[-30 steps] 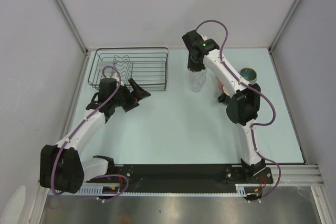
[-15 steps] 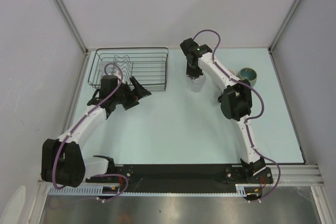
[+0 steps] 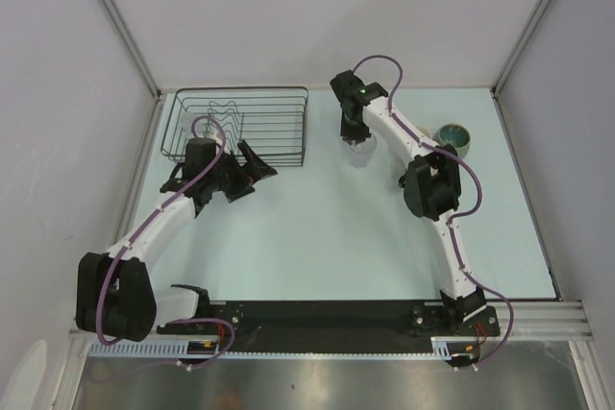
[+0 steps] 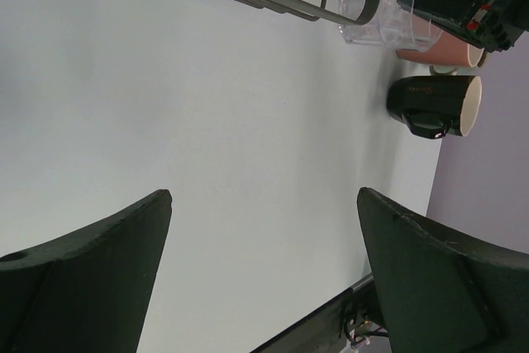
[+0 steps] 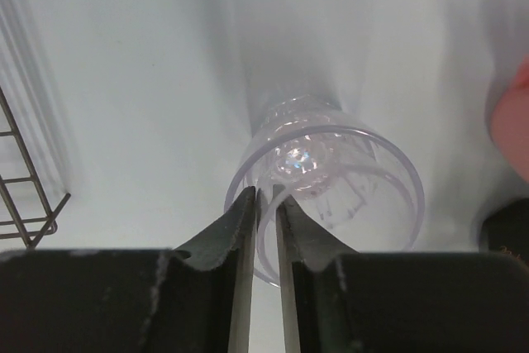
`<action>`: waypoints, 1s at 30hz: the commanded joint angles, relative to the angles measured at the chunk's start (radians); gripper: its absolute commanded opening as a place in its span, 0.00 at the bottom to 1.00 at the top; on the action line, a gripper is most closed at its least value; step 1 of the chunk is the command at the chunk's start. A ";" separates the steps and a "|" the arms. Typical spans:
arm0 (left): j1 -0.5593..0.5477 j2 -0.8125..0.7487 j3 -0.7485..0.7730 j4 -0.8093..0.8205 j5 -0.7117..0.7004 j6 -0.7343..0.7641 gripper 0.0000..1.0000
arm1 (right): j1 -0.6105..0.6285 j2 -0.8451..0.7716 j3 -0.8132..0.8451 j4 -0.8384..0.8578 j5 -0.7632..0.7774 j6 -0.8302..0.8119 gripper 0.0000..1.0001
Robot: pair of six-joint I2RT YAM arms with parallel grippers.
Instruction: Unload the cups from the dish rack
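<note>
The black wire dish rack (image 3: 235,125) stands at the back left and holds a clear cup at its left end. My right gripper (image 3: 356,140) is starting to open around the rim wall of the clear glass tumbler (image 3: 361,155), one finger inside and one outside (image 5: 264,204). The tumbler (image 5: 331,175) is upright, right of the rack, at or just above the table. The pink cup (image 4: 442,53) and the black mug (image 4: 434,106) stand beside it. The pale green-teal cup (image 3: 454,135) stands at the far right. My left gripper (image 3: 252,168) is open and empty in front of the rack.
The rack's near corner (image 4: 331,2) is close to the tumbler (image 4: 387,22). The right arm's forearm (image 3: 423,184) hangs over the pink cup and black mug in the top view. Grey walls enclose the table at the back and on both sides.
My right gripper has moved down with the tumbler. The left gripper has shifted slightly.
</note>
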 commanded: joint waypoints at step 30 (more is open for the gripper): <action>0.151 0.415 0.741 -0.316 -0.769 0.247 1.00 | 0.136 -0.988 -0.797 0.714 -0.356 -0.061 0.48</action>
